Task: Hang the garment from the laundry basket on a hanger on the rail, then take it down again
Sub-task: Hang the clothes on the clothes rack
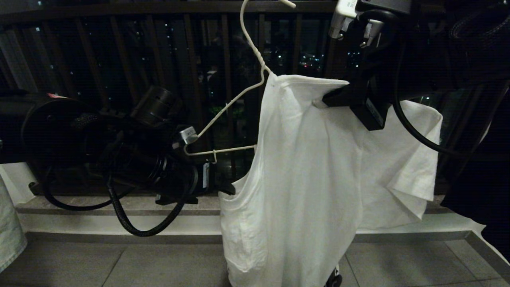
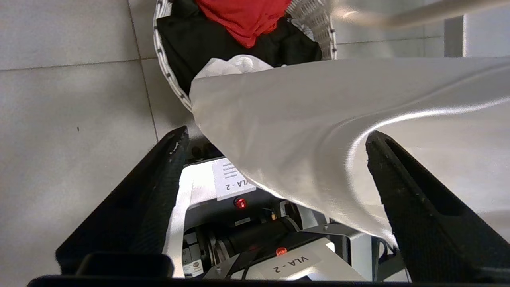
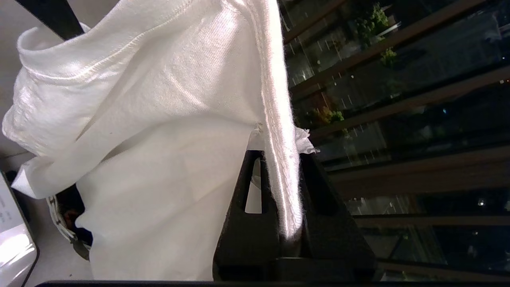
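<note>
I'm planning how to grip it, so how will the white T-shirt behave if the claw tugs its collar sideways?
The white cotton T-shirt looks floppy: it droops in folds from the thin white wire hanger. Probably light, since the right claw carries it by a pinched edge. It would likely bunch and slide rather than keep shape.
</note>
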